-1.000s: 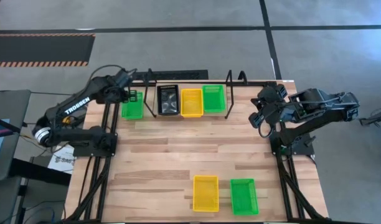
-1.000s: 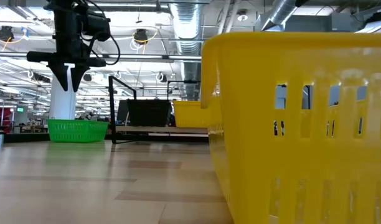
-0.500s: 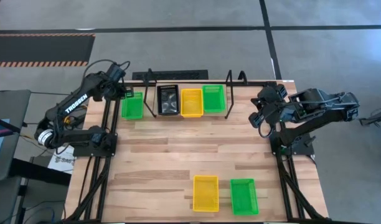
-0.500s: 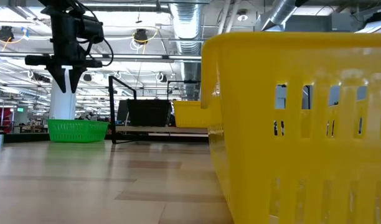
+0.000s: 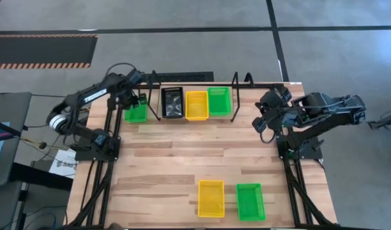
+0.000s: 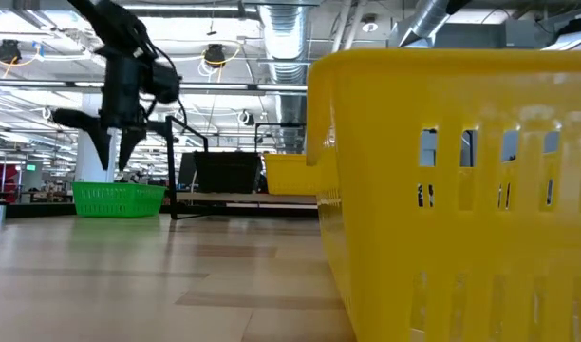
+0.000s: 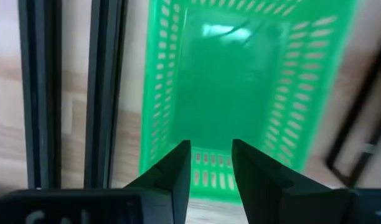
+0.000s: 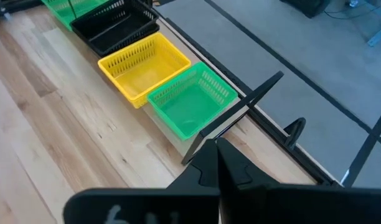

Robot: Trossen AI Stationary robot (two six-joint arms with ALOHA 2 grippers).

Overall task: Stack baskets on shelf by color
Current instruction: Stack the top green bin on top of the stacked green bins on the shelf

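While the left gripper point(image 5: 133, 97) hovers open over the green basket point(image 5: 135, 112) at upper left of the high view, just outside the shelf point(image 5: 234, 96), pickup is pending; next: descend, pinch rim. Right gripper point(image 5: 262, 121) waits shut, right edge.

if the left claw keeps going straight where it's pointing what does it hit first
Most likely the green basket standing on the table beside the shelf. The left claw is open and points down into it, over the basket's near end wall; the gap between them is hard to judge.
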